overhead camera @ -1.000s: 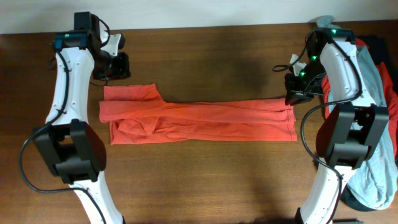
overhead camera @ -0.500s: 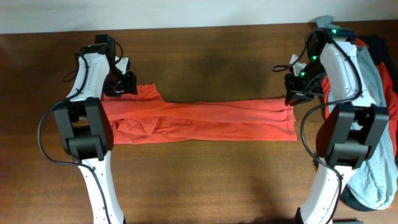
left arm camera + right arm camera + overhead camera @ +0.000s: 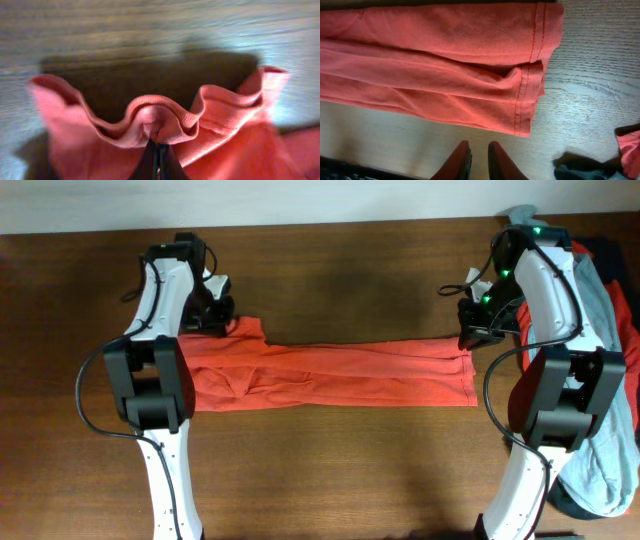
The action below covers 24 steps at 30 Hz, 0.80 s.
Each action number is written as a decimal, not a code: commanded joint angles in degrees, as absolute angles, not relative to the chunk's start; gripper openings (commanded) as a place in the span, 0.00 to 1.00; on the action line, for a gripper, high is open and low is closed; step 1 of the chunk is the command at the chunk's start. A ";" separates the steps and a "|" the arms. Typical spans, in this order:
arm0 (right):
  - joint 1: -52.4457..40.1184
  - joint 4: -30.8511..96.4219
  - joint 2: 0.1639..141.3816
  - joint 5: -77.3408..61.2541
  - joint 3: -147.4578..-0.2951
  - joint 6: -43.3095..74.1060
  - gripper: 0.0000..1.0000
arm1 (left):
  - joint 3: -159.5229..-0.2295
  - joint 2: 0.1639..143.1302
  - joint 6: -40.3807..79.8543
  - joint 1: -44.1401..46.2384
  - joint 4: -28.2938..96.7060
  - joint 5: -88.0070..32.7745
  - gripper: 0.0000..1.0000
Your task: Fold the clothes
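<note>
**Overhead view.** The T-shirt (image 3: pixel 350 375) lies flat on the table (image 3: pixel 350 470), folded into a narrow strip. Its long axis runs from 9 o'clock to 3 o'clock. The left gripper (image 3: pixel 215 318) sits on the strip's 10 o'clock corner. The right gripper (image 3: pixel 472 335) stands at the 2 o'clock corner of the opposite end. Each arm therefore has one short end, so the strip lies between the two tools. The spare garments (image 3: pixel 603 310) are heaped at the 3 o'clock edge of the table, behind the right arm.

**Left wrist view.** The fingers are pressed together and pinch the T-shirt's ribbed edge (image 3: pixel 155 112), which bunches into a raised wave at 12 o'clock from the fingertips. Bare table shows beyond it.

**Right wrist view.** The fingers stand almost together, with a slim gap and nothing between them. The stitched hem (image 3: pixel 532 65) lies at 12 to 1 o'clock from the fingertips, apart from them.

**Assessment.** An end-over-end fold probably comes next. The left arm has a grip on its end. The right arm holds no cloth.
</note>
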<state>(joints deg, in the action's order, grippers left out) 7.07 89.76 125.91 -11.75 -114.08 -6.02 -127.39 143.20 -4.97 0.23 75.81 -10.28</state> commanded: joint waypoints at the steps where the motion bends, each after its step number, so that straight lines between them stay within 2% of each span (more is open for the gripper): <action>1: 6.76 89.78 124.22 -12.23 -113.78 -6.24 0.18 | -135.35 140.92 -6.13 0.62 79.46 -14.85 0.00; 6: 6.76 89.80 124.22 -12.23 -113.78 -6.24 0.18 | -136.62 137.36 -6.13 0.64 84.42 -14.83 0.00; 12: 6.76 89.78 124.22 -12.21 -113.78 -6.24 0.18 | -136.62 137.23 -6.11 1.15 96.73 -14.85 0.00; 18: 6.76 90.28 124.22 -11.77 -113.78 -6.24 0.18 | -133.34 135.74 -6.11 1.69 96.75 -16.08 0.00; 24: 6.76 90.32 124.22 -11.77 -113.78 -6.26 0.18 | -121.84 126.58 -6.04 2.37 96.75 -14.81 0.00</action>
